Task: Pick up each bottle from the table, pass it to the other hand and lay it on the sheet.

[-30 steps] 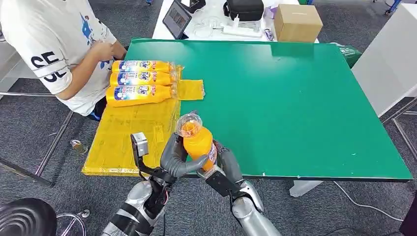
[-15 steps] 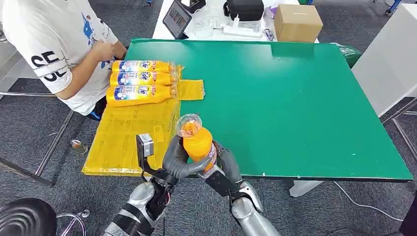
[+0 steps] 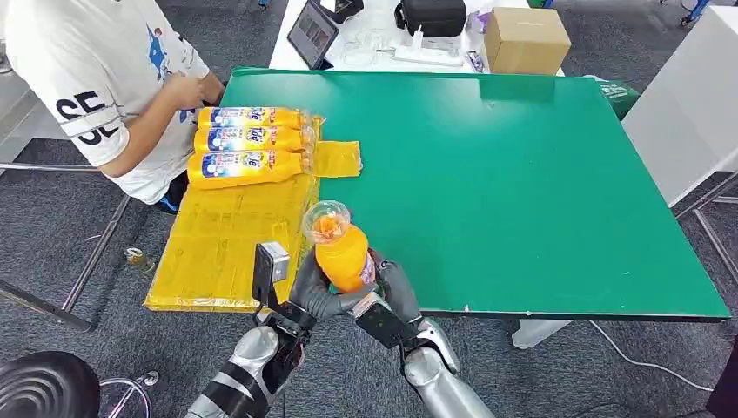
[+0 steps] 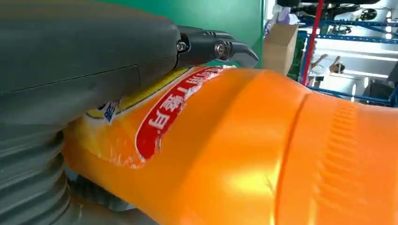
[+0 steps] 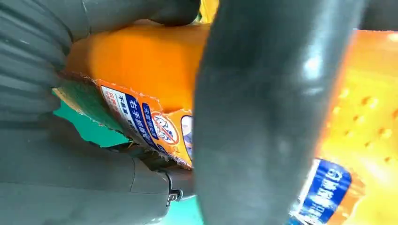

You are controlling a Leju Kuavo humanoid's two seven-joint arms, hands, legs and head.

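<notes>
While a green table (image 3: pixel 522 174) takes up most of the head view, a yellow sheet (image 3: pixel 226 248) lies along its left side, draped over the near left corner. A person in a white shirt (image 3: pixel 96 78) sits at the sheet's far left end, with a hand (image 3: pixel 187 90) just beside the far end of the sheet. Beyond the table stands a white surface bearing a cardboard box (image 3: pixel 526 39), a black bag (image 3: pixel 432 16) and a tablet (image 3: pixel 312 32). Three orange bottles (image 3: pixel 248 139) lie side by side on the far part of the sheet, touching one another, their caps pointing toward the green surface. Near the table's front edge, a fourth orange bottle (image 3: pixel 341 252) is held upright above the boundary between sheet and table, its clear cap (image 3: pixel 326 219) tilted toward the camera. Both robot hands wrap this bottle at once: the left hand (image 3: pixel 315 287) grips its lower body from the left, and the right hand (image 3: pixel 392 292) clasps it from the right and below. From the left wrist, the bottle's orange body (image 4: pixel 263 150) and red label press against the grey thumb (image 4: pixel 89 51). From the right wrist, a dark finger (image 5: pixel 267 112) crosses the bottle (image 5: pixel 141 65) over its blue-printed label.
</notes>
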